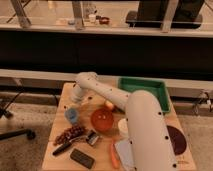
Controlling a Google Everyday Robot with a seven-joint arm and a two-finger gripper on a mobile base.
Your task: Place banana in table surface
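My gripper (75, 98) hangs at the end of the white arm over the far left part of the light tan table surface (60, 155), just behind a blue cup (71, 116). The banana does not show; I cannot tell whether it is in the gripper or hidden behind it. A round yellow-orange fruit (109, 105) lies right of the gripper, beside the arm.
A green bin (145, 92) stands at the back right. An orange bowl (102, 120), a white cup (123, 127), dark grapes (70, 134), a black block (82, 158), an orange carrot-like stick (114, 155) and a dark red plate (176, 140) lie on the table.
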